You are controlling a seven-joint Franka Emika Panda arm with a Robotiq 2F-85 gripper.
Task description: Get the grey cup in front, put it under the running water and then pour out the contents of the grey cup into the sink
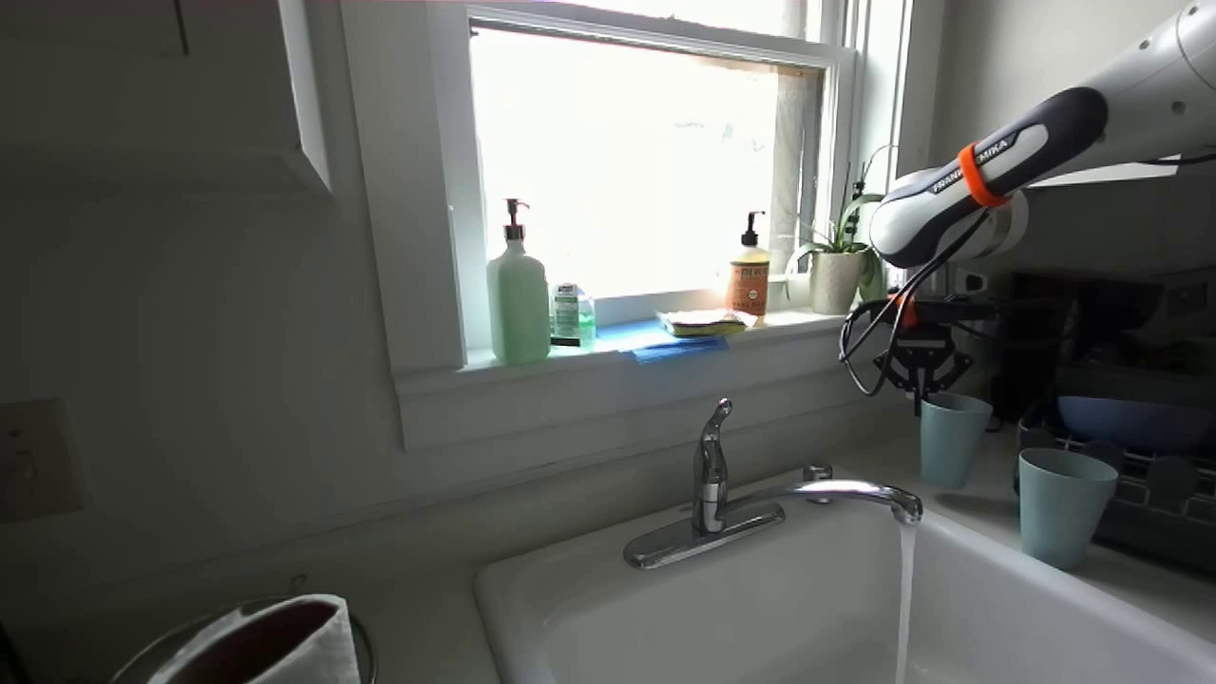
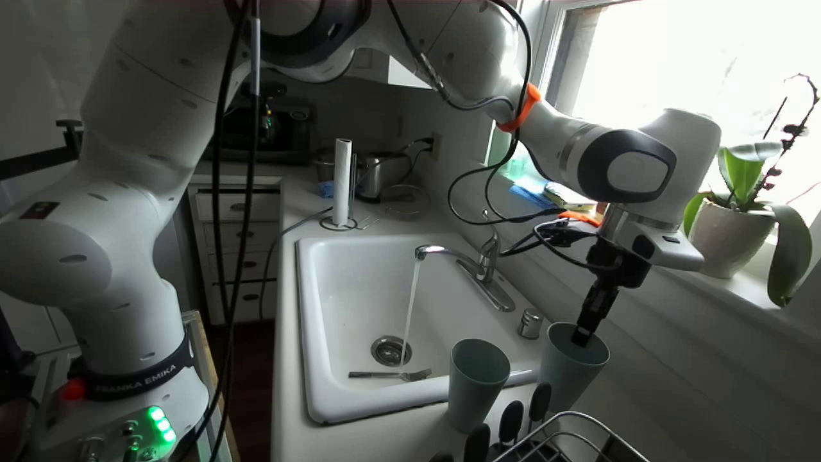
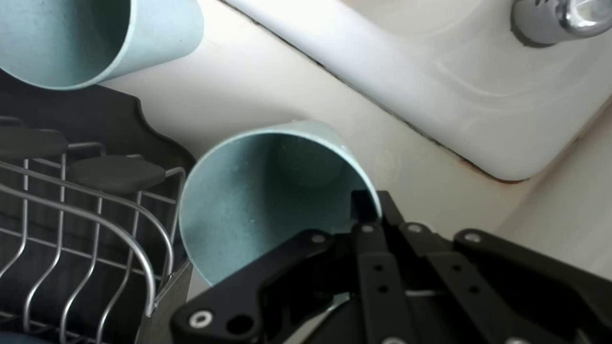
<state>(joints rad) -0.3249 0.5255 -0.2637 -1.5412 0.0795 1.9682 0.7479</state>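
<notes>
My gripper [image 3: 377,206] is closed on the rim of the grey cup [image 3: 272,191], one finger [image 3: 363,203] inside the wall and the other outside it; the mouth of the cup faces up, and a few pale specks show on its inner surface. The cup is held nearly upright just above the counter [image 3: 267,91], just beside the end of the sink [image 2: 311,333], near its faucet-side corner. A second tumbler [image 2: 478,388], similar in shape and colour, stands upright at the same end of the sink, farther from that corner and apart from the cup I hold. A wire dish rack [image 3: 109,228] lies on the side of both tumblers away from the sink.

The chrome faucet [image 1: 711,489] is mounted on the window-side ledge of the sink; running water [image 1: 905,598] falls from its spout into the basin in a thin stream, apart from the grey cup. In an exterior view, a fork [image 2: 388,374] lies on the sink's floor beside the drain [image 2: 390,350]. A round chrome cap [image 2: 530,323] stands on the same ledge, between faucet and grey cup.

Above the sink, the window sill [image 1: 798,323] bears, in order toward the grey cup's end, a green pump bottle [image 1: 519,304], an orange pump bottle [image 1: 749,282] and a potted plant [image 1: 836,282]. Past the sink's opposite end, a thin white roll [image 2: 342,183] stands upright.
</notes>
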